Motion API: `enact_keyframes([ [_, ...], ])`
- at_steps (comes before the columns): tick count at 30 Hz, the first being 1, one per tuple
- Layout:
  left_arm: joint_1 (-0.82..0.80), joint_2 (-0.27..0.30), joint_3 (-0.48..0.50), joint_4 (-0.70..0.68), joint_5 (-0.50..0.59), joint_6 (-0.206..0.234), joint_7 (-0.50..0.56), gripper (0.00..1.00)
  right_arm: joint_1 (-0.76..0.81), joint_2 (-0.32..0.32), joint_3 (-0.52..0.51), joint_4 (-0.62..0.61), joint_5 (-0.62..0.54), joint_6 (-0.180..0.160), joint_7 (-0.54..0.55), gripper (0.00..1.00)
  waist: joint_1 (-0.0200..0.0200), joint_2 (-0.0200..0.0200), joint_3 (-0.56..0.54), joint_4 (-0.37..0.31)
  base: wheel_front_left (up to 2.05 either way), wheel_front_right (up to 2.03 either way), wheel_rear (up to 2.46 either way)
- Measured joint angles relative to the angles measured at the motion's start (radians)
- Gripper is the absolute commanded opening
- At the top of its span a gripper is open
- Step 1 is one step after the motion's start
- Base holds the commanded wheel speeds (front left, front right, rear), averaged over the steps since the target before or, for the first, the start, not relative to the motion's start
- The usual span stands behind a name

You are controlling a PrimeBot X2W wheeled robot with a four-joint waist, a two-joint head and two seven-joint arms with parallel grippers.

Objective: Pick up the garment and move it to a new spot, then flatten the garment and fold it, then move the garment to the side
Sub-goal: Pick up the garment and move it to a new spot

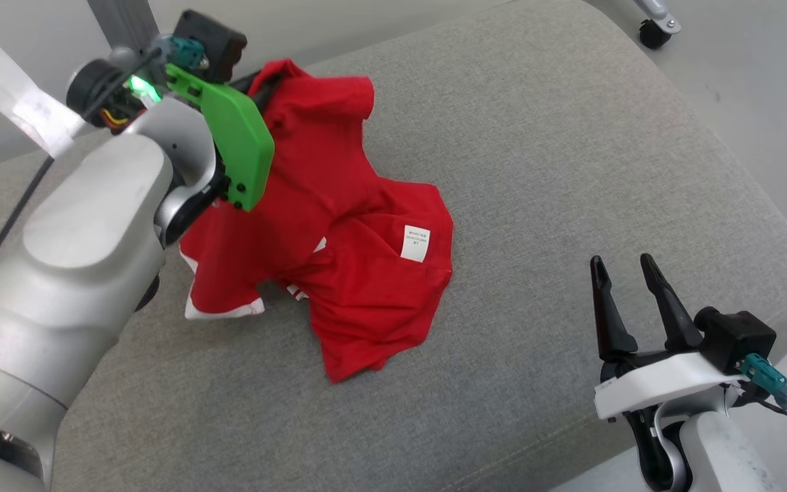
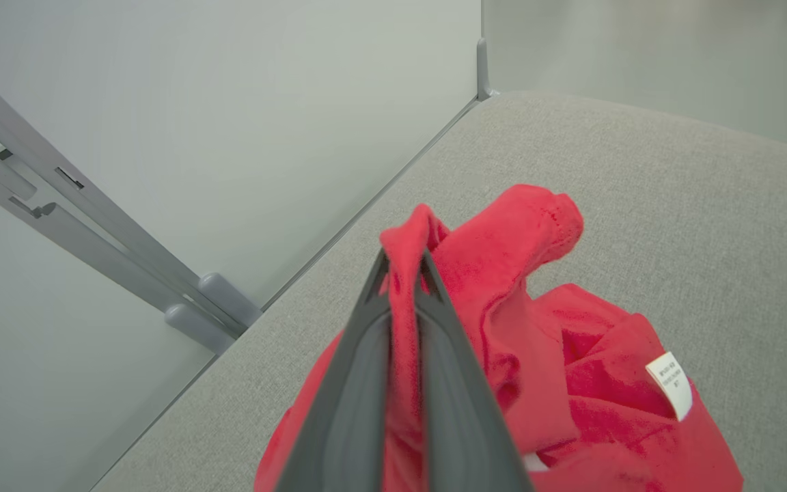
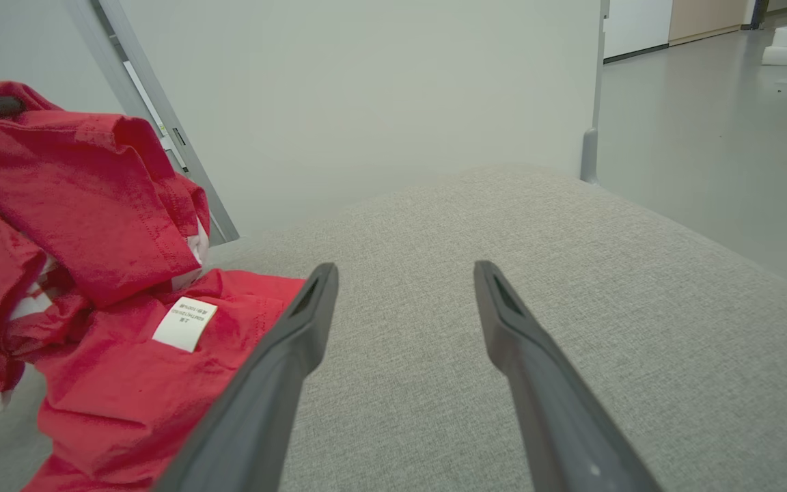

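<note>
Grey upholstered seat (image 1: 571, 171) carries the crumpled red T-shirt (image 1: 339, 225) at its far-left part, and it's the pick-up step: the left gripper (image 2: 404, 263) has its jaws pinched tight on a raised fold of the shirt. Next, by my read, comes a lift and carry to a fresh patch of seat without that fold slipping. The right gripper (image 1: 621, 262) waits near the seat's front-right edge, jaws wide and empty.

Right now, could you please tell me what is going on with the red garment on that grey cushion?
The left gripper is shut on a bunched fold of the crumpled red cloth garment, holding that part up while the rest lies on the grey fabric cushion. The right gripper is open, apart from the garment, holding nothing.
</note>
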Motion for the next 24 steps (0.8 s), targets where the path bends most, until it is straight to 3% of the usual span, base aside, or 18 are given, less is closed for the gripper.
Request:
enact_keyframes([
  [9,-0.172,0.0,0.087,-0.022,-0.002,0.016,-0.093,0.0,0.014,-0.001,-0.006,0.0,-0.007,0.0,0.0,1.0,0.0,0.0,-0.025,0.041,0.0,0.0,0.0],
  [14,-0.237,0.028,0.134,-0.044,0.003,0.041,-0.158,0.0,0.024,-0.001,-0.01,-0.001,-0.008,0.0,0.0,1.0,0.0,0.0,-0.035,0.064,0.0,0.0,0.0],
  [24,-0.215,0.075,0.13,-0.073,0.015,0.052,-0.18,0.0,0.031,-0.007,-0.016,-0.02,-0.01,0.0,0.0,1.0,0.0,0.0,-0.031,0.12,0.0,0.0,0.0],
])
